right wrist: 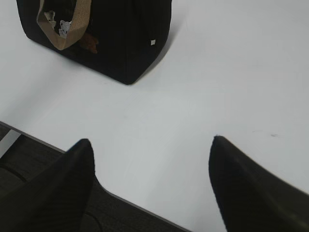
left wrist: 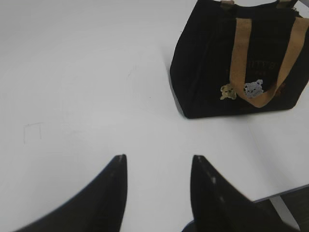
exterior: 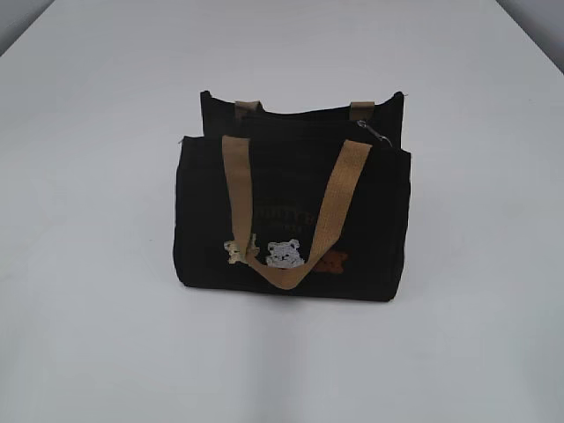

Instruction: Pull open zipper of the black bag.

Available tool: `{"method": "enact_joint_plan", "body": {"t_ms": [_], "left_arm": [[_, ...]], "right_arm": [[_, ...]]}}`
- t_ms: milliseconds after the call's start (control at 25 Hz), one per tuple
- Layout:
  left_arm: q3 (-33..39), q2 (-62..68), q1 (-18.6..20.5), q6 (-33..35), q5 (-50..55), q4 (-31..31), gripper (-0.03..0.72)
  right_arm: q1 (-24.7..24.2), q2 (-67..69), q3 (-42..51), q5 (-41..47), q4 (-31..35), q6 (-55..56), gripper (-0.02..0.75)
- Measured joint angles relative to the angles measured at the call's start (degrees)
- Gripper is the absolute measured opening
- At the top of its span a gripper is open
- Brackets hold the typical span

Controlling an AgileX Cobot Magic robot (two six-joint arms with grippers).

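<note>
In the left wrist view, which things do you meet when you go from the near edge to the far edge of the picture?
The left hand, open and holding nothing → bare white table → the black bag, with the bear figures low on its front and the tan handle rising above them.

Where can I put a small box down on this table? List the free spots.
Bare white table lies left of the black bag, right of it, and in front, toward the near edge. The left gripper and right gripper hang over that near strip, both open and empty. Only the bag's own spot is taken.
</note>
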Motion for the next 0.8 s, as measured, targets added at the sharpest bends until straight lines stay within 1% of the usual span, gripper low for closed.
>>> {"method": "enact_joint_plan", "body": {"t_ms": [80,200,240,320,400,800], "left_arm": [[0.0,0.0,2.4,0.0,0.0,0.0,0.314],[0.0,0.0,8.4,0.0,0.0,0.0,0.305],[0.0,0.0,9.8,0.0,0.0,0.0,0.303],[0.0,-0.1,10.9,0.0,0.0,0.0,0.302],[0.0,-0.1,10.9,0.0,0.0,0.0,0.302],[0.0,-0.1,10.7,0.0,0.0,0.0,0.288]], "right_arm": [[-2.6,0.0,0.0,0.0,0.0,0.0,0.571],[-10.1,0.0,0.0,0.0,0.0,0.0,0.571],[-12.6,0.0,0.0,0.0,0.0,0.0,0.571],[-15.6,0.0,0.0,0.0,0.0,0.0,0.571],[-16.4,0.0,0.0,0.0,0.0,0.0,0.571],[-16.5,0.0,0.0,0.0,0.1,0.0,0.571]]}}
